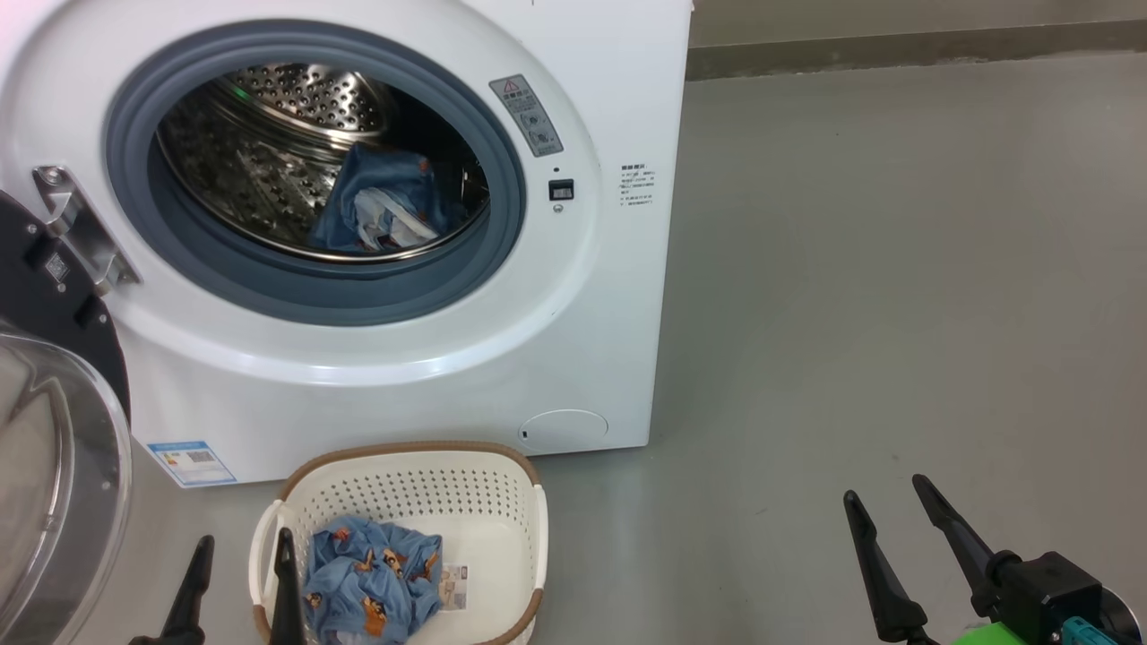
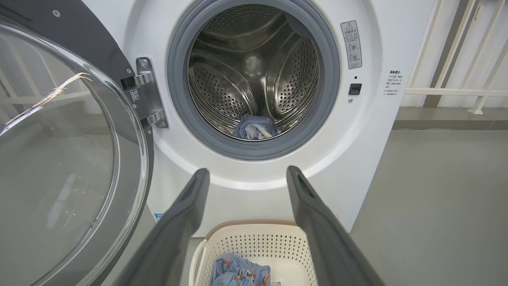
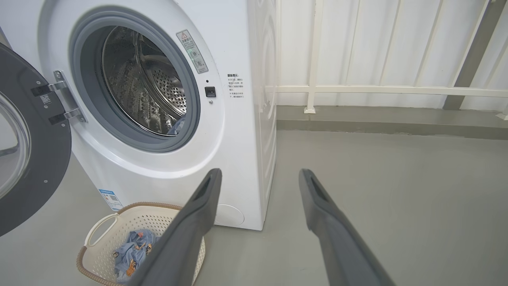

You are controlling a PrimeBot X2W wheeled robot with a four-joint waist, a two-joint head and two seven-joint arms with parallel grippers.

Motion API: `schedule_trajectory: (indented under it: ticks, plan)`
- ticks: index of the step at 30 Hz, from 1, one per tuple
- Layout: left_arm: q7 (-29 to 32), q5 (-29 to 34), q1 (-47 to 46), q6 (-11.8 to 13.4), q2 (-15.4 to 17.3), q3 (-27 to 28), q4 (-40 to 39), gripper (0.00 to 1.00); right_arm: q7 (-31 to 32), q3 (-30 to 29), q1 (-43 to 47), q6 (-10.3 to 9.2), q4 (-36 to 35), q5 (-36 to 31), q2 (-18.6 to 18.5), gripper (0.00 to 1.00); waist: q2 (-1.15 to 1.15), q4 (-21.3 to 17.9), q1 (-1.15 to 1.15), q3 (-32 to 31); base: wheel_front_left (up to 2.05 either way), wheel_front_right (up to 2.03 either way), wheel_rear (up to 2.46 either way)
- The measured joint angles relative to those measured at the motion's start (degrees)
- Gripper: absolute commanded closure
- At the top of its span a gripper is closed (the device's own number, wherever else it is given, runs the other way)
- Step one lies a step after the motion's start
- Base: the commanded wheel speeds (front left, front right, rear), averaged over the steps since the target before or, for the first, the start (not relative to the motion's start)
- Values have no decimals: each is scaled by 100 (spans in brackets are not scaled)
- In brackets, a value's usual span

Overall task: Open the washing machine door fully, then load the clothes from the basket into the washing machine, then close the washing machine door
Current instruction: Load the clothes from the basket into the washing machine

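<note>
Washing machine (image 1: 573,296) first: a white front-loader standing on the grey floor (image 1: 851,269), its round mouth uncovered. The washing machine door (image 1: 63,448) is swung wide out from the hinge side of the machine, black rim and bulging glass facing away from the opening, so the opening step looks done. Inside the machine, the steel drum (image 1: 269,170) already holds one bundle of blue and white cloth (image 1: 385,202), lying low towards the front of the opening.

Just in front of the machine, below its mouth, sits the basket (image 1: 403,448), cream plastic with a brown rim. The clothes (image 1: 372,582) left to load lie crumpled in the basket's half nearer the machine's hinge side: light blue fabric with small orange bears.

That heap looks light, soft and floppy; it should bunch and trail when lifted, so a deep pinch into the thick middle fold seems safer than catching an edge.

The left gripper (image 1: 245,537) hangs in front of the machine at the basket's hinge-side edge, fingers spread wide and holding nothing. The right gripper (image 1: 887,489) is well out past the machine's latch side over bare floor, equally wide and empty-handed.
</note>
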Motion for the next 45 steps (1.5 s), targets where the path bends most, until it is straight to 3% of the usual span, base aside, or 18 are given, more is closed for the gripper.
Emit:
schedule_trajectory:
  ticks: [17, 23, 34, 45]
  plan:
    - [1, -60, -185, -56, -148, -31, 523, 0, -10, 43, -29, 0, -12, 2, 18, 0, 0, -44, 0, 251, 0, 0, 0]
    - [82, -113, -803, -313, -337, -180, 1279, 0, -52, 105, -265, 0, -71, 33, 2, 0, 0, -88, 0, 580, 0, 0, 0]
    - [159, -419, -2341, -1015, -667, -156, 3206, 0, -320, 283, -1042, 0, -109, 218, -35, 0, 0, -331, 0, 1580, 0, 0, 0]
    - [213, -593, -3832, -1484, -643, 89, 5081, 0, -845, 711, -1870, 0, 348, 550, -12, 0, 0, -838, 0, 2775, 0, 0, 0]
